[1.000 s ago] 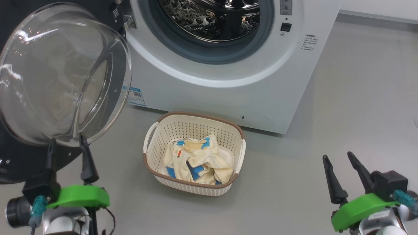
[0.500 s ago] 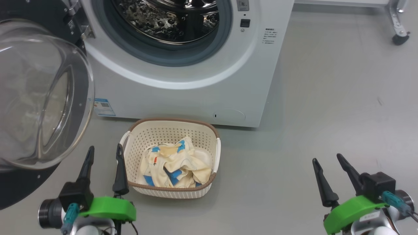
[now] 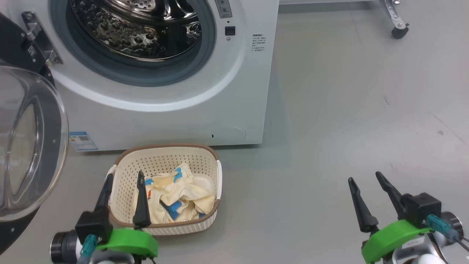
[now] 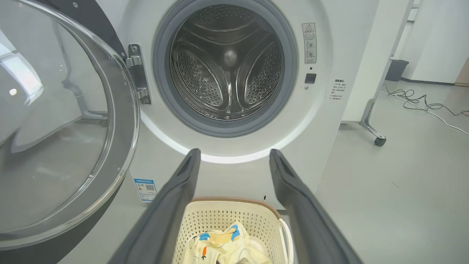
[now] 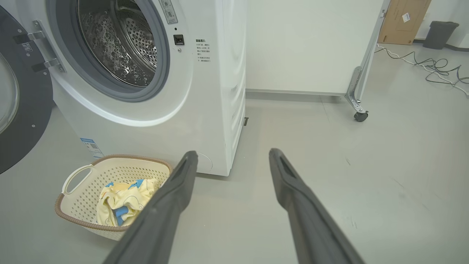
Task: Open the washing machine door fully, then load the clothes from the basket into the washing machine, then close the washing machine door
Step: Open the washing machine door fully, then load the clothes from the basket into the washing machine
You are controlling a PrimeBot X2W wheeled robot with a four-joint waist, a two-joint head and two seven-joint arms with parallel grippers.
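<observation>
The white washing machine (image 3: 176,110) stands with its steel drum (image 4: 227,62) exposed. The washing machine door (image 3: 25,146) hangs swung wide at the left, its glass bowl bulging toward me. On the floor before the machine sits the cream basket (image 3: 121,165), holding cream-yellow clothes (image 3: 176,192) with blue patches. My left gripper (image 3: 124,175) hovers open over the basket's near left side, nothing between its fingers; the left wrist view looks past them (image 4: 234,152) at the basket (image 4: 234,209) and clothes (image 4: 223,245). My right gripper (image 3: 364,177) is open over bare floor, far right of the basket (image 5: 73,216).
A metal frame leg on a caster (image 3: 397,31) stands behind the machine at the right. Cables (image 5: 432,66) trail on the floor near a dark bin (image 5: 439,33) and a cardboard box (image 5: 403,18). Grey floor stretches open to the right.
The head camera has turned right, shifting the whole picture left. My left gripper has come away from the door's lower rim and now sits over the basket. The right gripper has shifted a little.
</observation>
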